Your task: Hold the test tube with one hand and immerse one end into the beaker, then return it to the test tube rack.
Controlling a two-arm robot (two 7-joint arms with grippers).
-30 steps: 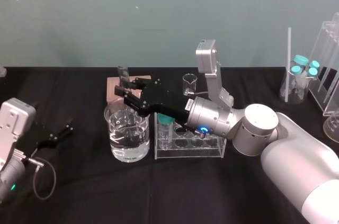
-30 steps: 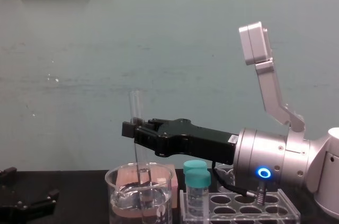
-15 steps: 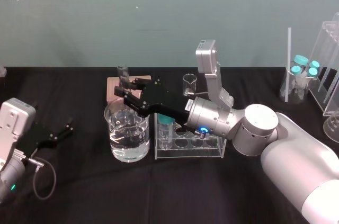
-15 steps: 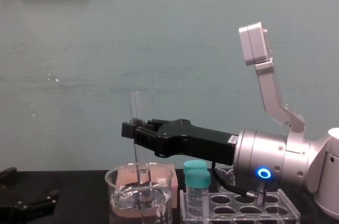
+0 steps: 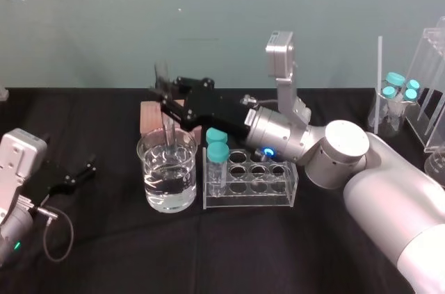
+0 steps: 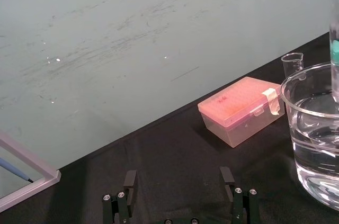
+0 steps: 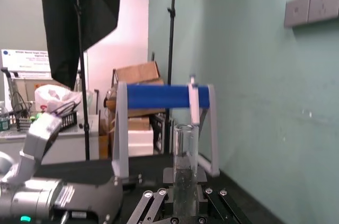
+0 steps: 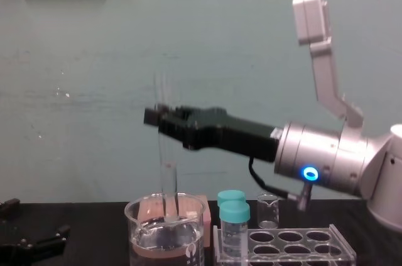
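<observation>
My right claw (image 8: 157, 117) pinches the slim glass test tube (image 8: 168, 171), rounded tip seemingly inside the wide clear beaker (image 8: 139, 231); left claw (image 6: 178, 176) spread.

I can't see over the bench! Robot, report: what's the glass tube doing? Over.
Right gripper shut on test tube, upright, lower end inside beaker rim. Left gripper open, parked far left. Two capped vials in rack, beside beaker.

No writing can be read; the white label (image 8: 274, 133) on the right gripper (image 8: 156, 116) is illegible.

Even indoor light, faint shadows, bright glints on the beaker (image 5: 167, 184) liquid
</observation>
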